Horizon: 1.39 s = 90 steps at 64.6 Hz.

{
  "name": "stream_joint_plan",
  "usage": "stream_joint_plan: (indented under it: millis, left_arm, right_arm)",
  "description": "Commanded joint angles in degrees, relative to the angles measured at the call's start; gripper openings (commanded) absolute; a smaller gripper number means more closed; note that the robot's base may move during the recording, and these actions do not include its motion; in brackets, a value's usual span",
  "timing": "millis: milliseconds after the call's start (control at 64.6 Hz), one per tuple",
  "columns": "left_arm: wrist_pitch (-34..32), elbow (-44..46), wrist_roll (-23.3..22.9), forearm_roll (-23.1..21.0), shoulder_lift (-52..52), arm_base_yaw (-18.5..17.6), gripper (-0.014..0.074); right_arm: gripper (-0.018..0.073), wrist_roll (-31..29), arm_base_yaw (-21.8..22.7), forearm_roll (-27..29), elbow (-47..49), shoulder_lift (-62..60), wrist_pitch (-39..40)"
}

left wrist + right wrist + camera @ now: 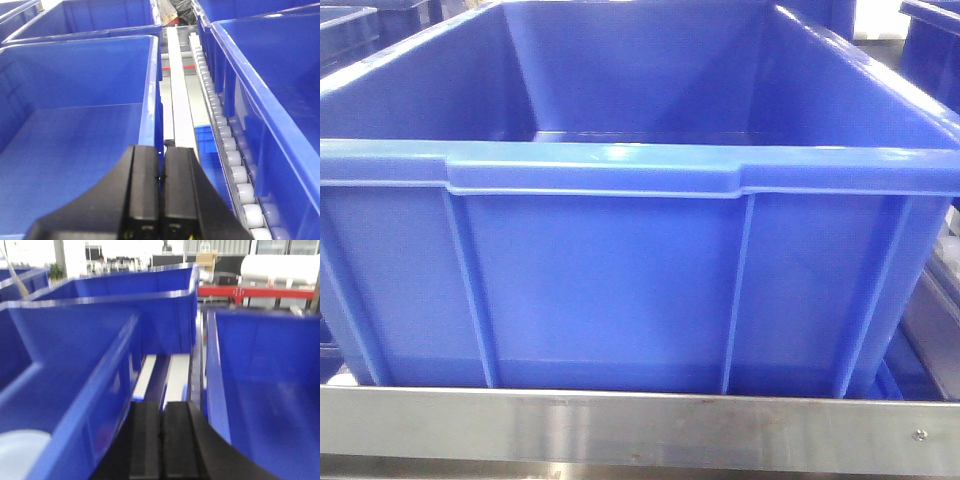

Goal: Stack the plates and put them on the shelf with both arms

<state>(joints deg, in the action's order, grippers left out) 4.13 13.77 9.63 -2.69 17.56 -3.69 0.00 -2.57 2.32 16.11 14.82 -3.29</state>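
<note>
Front view filled by one large blue crate (620, 270), open on top, nothing visible inside from this angle. Sits directly behind the shelf's brushed-metal front rail (620, 430), its base meeting the rail's upper edge; one rivet (918, 435) near the rail's right end. More blue crates behind the big crate at both upper corners.

From the left wrist: left gripper (161, 200) with both black fingers pressed flat together, no gap between them, nothing held. Hovers above the right wall of a blue crate (75, 150) whose floor looks bare. Just right of that crate, two pale flat rails (180, 100) running away from the camera, then a roller track (225, 150) of white wheels along the foot of another blue crate (280, 100). Further crates behind the left one.

From the right wrist, blurred: right gripper (161, 445) likewise closed finger against finger, empty. Positioned over the gap between a blue crate on the left (65, 380) and a blue crate on the right (270, 390), pale rails visible in that gap. One plate (20, 455), a pale rounded shape cut off by the picture edge, lying inside the left crate at its near corner, well left of the gripper and apart from it. Second plate not identifiable in any view.
</note>
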Motion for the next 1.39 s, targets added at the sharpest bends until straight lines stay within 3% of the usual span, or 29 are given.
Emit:
stream_joint_plan:
  millis: [0,604,774,1379]
  left_arm:
    - [-5.02,1.78,-0.31,-0.12,0.35,0.15,0.008]
    - [-5.02,1.78,-0.31,-0.12,0.35,0.15,0.008]
    - [-5.02,1.78,-0.31,-0.12,0.35,0.15,0.008]
    - [-5.02,1.78,-0.31,-0.12,0.47,0.15,0.008]
  right_arm:
    - [0.0052,-0.92,0.39,1.05,-0.37,-0.38,4.56]
    - [0.0052,-0.87,0.39,1.11,-17.93,-13.75,8.11]
    - [0.0052,-0.87,0.64,1.11,-17.79,-16.59,3.76]
    - [0.0052,-0.87,0.64,1.11,-17.79,-16.53,3.92]
